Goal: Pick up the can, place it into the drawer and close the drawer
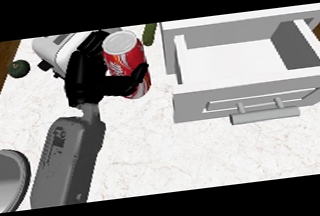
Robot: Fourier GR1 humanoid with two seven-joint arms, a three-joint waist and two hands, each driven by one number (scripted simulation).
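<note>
A red can with a white top [124,57] is held slightly tilted in my left hand [85,80]. The black fingers wrap its left side and the thumb [141,76] crosses its lower front. The can's bottom is hidden by the hand, so I cannot tell whether it touches the counter. Just to its right stands the white drawer [192,105], pulled open with its inside bare. Its bar handle [264,115] faces me. The can is left of the drawer's left wall, not over the opening. My right hand does not show; a grey part of my left arm sits at the lower left.
A white toaster [57,48] stands right behind the hand. A dark green round fruit [18,68] lies at the counter's far left edge, and a green vegetable [151,33] sits behind the can. Marble counter [169,159] stretches in front of the drawer.
</note>
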